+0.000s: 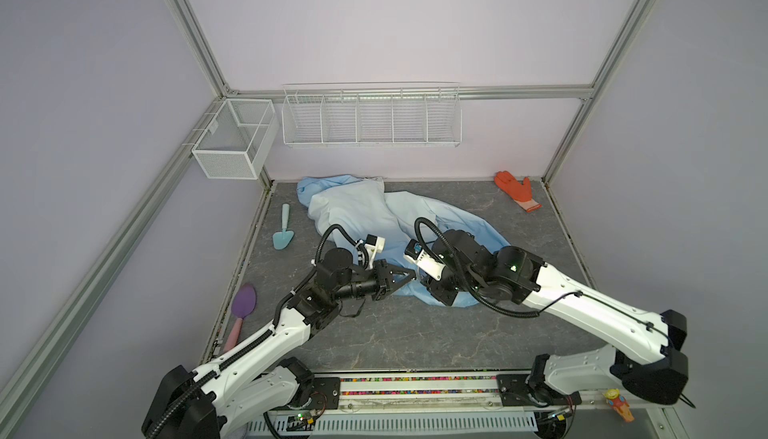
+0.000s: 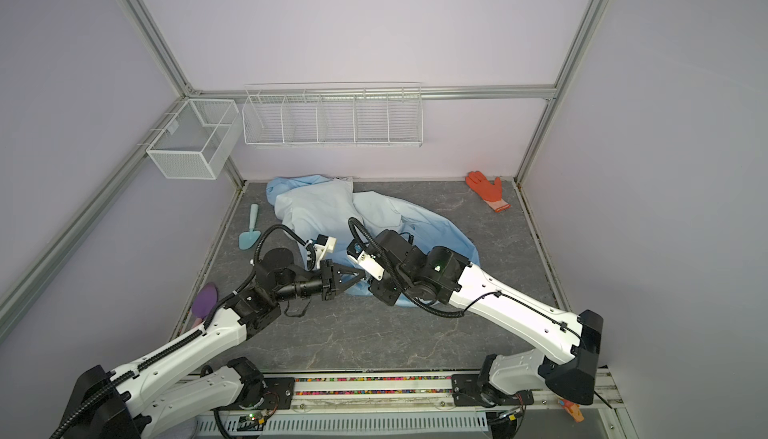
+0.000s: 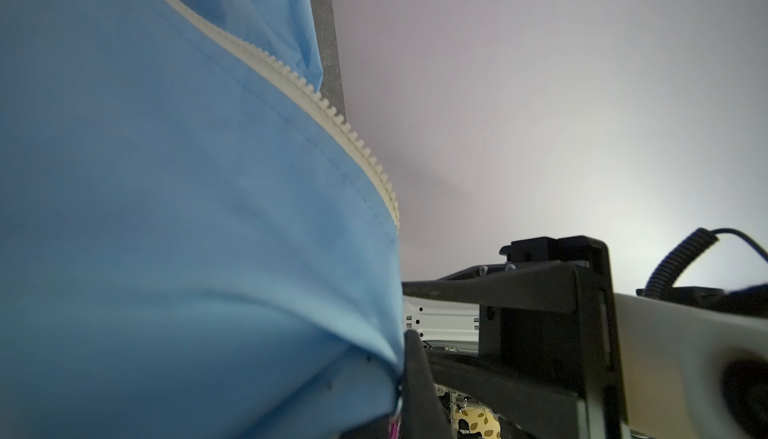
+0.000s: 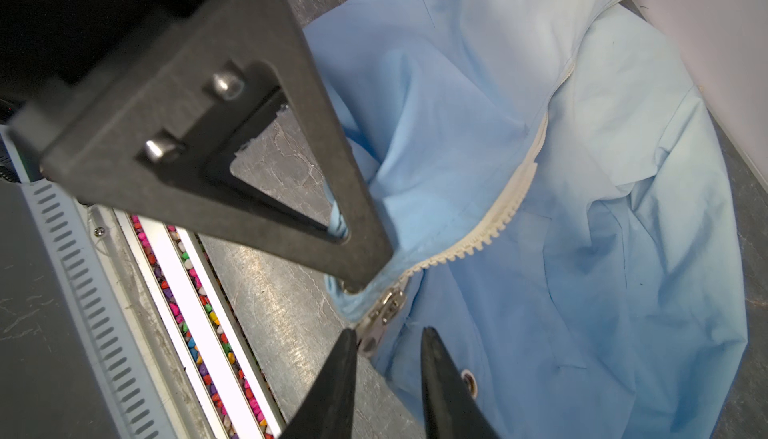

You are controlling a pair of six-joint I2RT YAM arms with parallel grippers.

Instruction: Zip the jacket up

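Sprawling on grey marbled tabletop [image 1: 415, 333], a jacket [image 1: 357, 212]; lilac walls [image 1: 374, 21] around.

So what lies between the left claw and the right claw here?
The metal zipper slider at the jacket hem corner sits between the left claw and the right claw; the right wrist view shows it.

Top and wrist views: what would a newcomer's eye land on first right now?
The big crumpled blue jacket sprawls mid-scene, with an orange glove alone at far right. The left tool pinches the jacket's near hem. In the right wrist view, the right tool straddles the metal zipper pull, jaws apart.
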